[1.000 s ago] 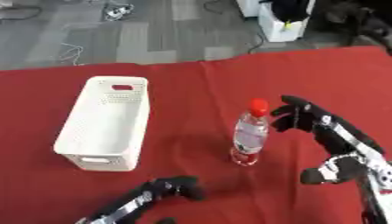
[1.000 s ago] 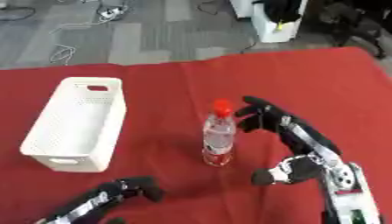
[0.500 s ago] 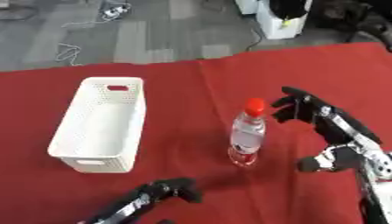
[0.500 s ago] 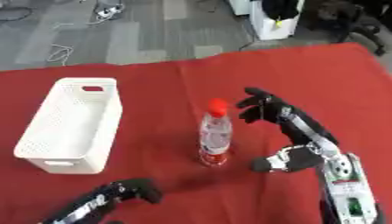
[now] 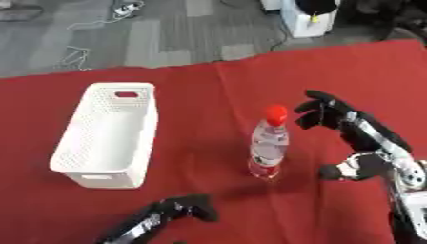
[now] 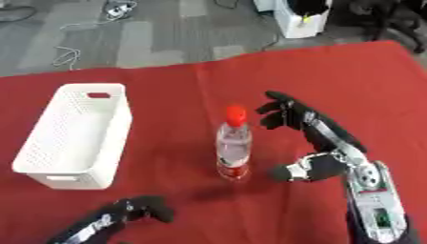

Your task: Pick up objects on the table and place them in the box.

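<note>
Looking down from the head camera, I see a clear plastic bottle (image 5: 269, 150) with a red cap (image 5: 276, 114) standing upright on the red tablecloth (image 5: 208, 100), about mid-table and a little to my right of centre. My right hand (image 5: 321, 112) sits just beside the bottle at the level of its cap, on its right side, with the fingers spread apart and only slightly bent, and a visible strip of red cloth between them and the bottle, so I count it as not touching. The thumb (image 5: 338, 170) shows lower down, near the bottle's base, also clear of it. The white perforated box (image 5: 108, 134) lies well to the left of the bottle, its long side running away from me, its inside showing nothing but white walls and floor. My left hand (image 6: 143, 211) rests at the lower edge of the view, near the front of the table, below and to the right of the box's near end; its fingers are open and hold nothing. Grey carpet (image 5: 167, 33) with a few cables lies beyond the table's far edge.
</note>
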